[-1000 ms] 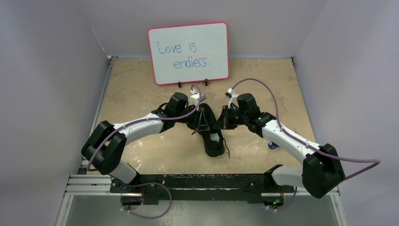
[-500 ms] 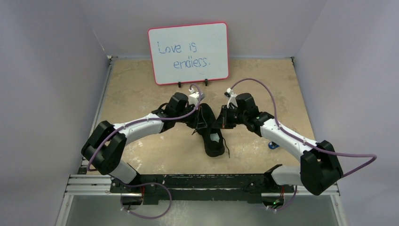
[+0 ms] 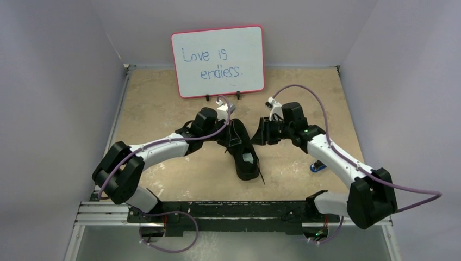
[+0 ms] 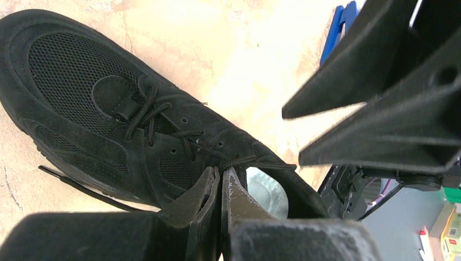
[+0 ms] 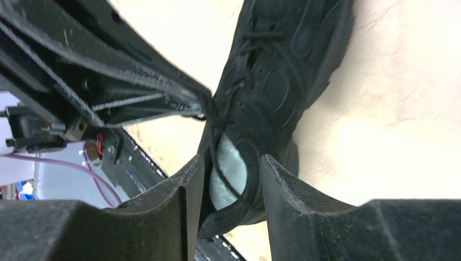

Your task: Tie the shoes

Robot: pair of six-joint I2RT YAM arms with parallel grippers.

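The black shoe (image 3: pixel 245 160) lies on the tan table, its pale grey inner sole (image 3: pixel 249 158) facing up. My left gripper (image 3: pixel 235 136) is over the shoe's lacing. In the left wrist view it (image 4: pixel 222 171) is shut on a black lace (image 4: pixel 261 162) near the shoe's (image 4: pixel 81 81) opening. My right gripper (image 3: pixel 260 132) hangs just right of the shoe, open. In the right wrist view its fingers (image 5: pixel 231 166) stand apart above the shoe (image 5: pixel 282 70) and inner sole (image 5: pixel 228 168), clamping nothing. A loose lace end (image 3: pixel 262 176) trails on the table.
A whiteboard (image 3: pixel 217 60) with writing stands at the back. A small blue-and-black gadget (image 3: pixel 318 166) lies on the table to the right, under my right arm. Grey walls close in the table on three sides.
My right arm has shifted only slightly, staying beside the shoe. My left gripper has stayed at the laces, now shut.
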